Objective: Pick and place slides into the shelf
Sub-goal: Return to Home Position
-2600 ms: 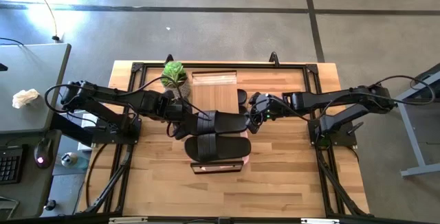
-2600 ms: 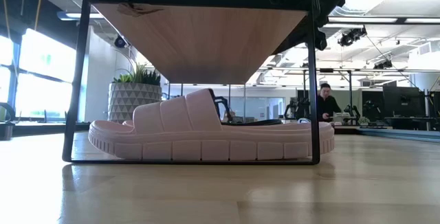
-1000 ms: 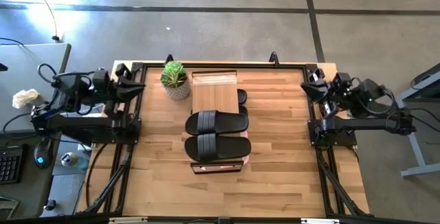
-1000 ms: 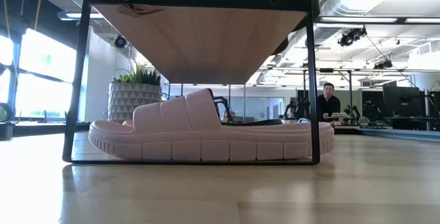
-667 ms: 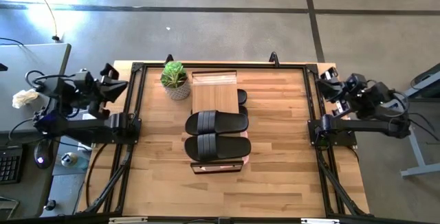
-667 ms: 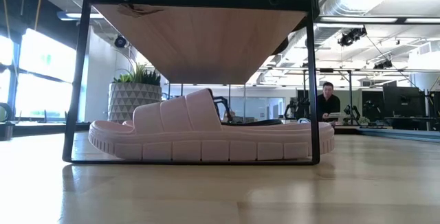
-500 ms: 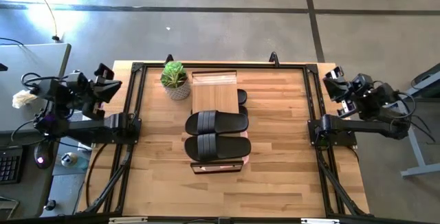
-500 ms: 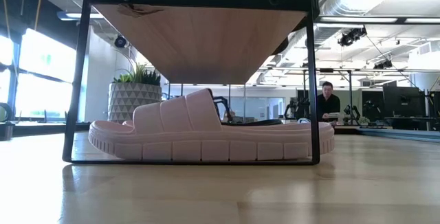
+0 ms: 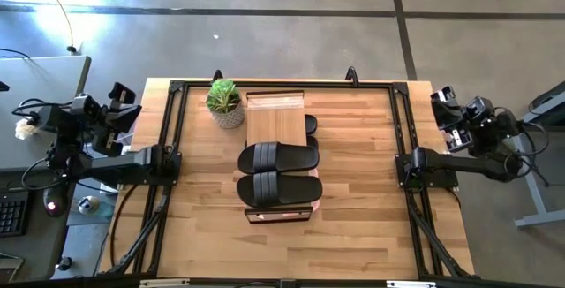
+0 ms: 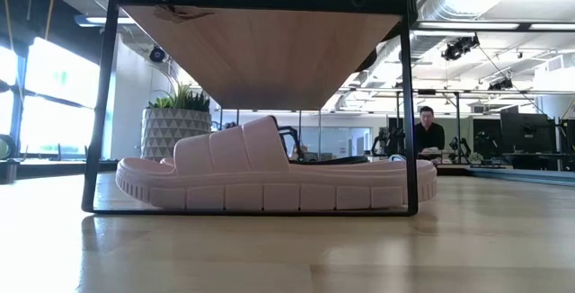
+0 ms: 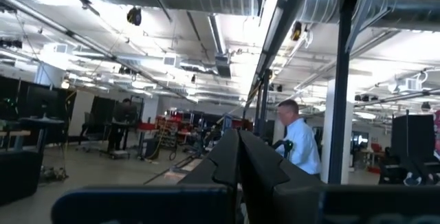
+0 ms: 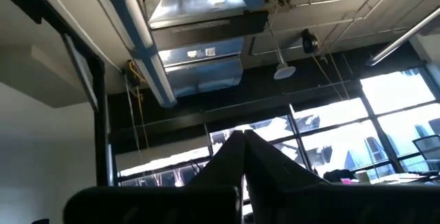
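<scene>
The light-wood shelf (image 9: 274,116) stands at the table's middle. Two black slides (image 9: 278,157) (image 9: 278,187) lie side by side on its top plank, soles down. A pale pink slide (image 10: 269,176) rests sole down on the lower tier, under the plank (image 10: 269,55); its edge (image 9: 281,211) peeks out in the high view. Part of another black slide (image 9: 311,126) shows at the shelf's right side. My left gripper (image 9: 124,104) is pulled back past the table's left edge, shut and pointing up into the room (image 11: 238,157). My right gripper (image 9: 444,102) is past the right edge, also shut (image 12: 243,157).
A potted plant (image 9: 225,101) stands at the shelf's far left corner. A black frame (image 9: 177,147) runs round the tabletop. A desk with a keyboard (image 9: 13,208) stands left of the table. A person (image 10: 429,136) sits in the room behind, another (image 11: 297,140) shows in the left wrist view.
Both arms have folded back away from the shelf: my left gripper has gone toward the table's left edge, my right gripper toward the right edge, each tipping upward. The slides and the shelf have stayed where they were.
</scene>
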Controlling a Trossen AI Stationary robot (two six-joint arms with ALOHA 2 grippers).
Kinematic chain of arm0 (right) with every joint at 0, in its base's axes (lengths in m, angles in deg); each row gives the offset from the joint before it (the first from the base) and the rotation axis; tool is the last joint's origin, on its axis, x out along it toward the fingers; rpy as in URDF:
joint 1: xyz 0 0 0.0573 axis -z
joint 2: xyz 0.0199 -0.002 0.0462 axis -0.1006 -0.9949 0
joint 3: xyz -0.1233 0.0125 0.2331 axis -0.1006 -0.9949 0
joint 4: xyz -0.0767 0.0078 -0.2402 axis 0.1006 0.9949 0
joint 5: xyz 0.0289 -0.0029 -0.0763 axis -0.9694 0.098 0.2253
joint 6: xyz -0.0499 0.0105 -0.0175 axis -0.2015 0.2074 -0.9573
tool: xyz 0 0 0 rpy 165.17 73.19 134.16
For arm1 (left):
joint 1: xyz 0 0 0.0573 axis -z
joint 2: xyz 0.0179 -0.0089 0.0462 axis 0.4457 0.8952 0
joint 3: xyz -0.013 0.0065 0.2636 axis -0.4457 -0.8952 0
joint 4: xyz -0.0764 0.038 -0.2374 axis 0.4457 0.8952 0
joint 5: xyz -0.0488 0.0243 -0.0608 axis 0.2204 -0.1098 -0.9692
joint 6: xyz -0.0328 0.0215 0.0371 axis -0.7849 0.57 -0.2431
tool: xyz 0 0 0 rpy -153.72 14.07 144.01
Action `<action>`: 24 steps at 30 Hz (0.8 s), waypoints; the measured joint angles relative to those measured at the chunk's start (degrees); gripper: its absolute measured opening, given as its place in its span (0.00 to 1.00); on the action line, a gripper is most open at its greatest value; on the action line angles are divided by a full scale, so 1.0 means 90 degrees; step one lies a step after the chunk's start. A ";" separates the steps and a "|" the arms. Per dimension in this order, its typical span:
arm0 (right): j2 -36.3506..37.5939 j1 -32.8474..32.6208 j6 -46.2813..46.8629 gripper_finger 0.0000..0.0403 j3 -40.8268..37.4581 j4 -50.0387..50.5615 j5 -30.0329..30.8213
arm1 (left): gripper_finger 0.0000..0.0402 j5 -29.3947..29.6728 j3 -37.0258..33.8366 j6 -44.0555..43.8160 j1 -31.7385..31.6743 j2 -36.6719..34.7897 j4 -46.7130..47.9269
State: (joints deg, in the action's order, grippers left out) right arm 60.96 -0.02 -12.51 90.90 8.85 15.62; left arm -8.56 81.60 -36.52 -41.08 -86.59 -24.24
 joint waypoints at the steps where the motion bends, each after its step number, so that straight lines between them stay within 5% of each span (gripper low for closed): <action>1: 0.0060 0.0000 0.0001 0.00 0.0000 0.0061 0.0076 | 0.01 0.0001 -0.0006 -0.0002 -0.0001 0.0002 0.0035; 10: 0.0081 0.0000 0.0114 0.00 -0.0148 0.0049 0.0135 | 0.01 -0.0023 -0.0193 -0.0101 0.0000 0.0007 -0.0008; 24: 0.0055 0.0000 0.1521 0.00 -0.2390 -0.2051 0.0117 | 0.00 -0.0124 -0.2398 -0.1290 0.0000 0.0015 -0.1355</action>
State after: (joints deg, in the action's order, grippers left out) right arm 61.46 -0.02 1.18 69.39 -9.61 16.68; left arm -9.68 60.03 -48.13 -41.08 -86.46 -36.44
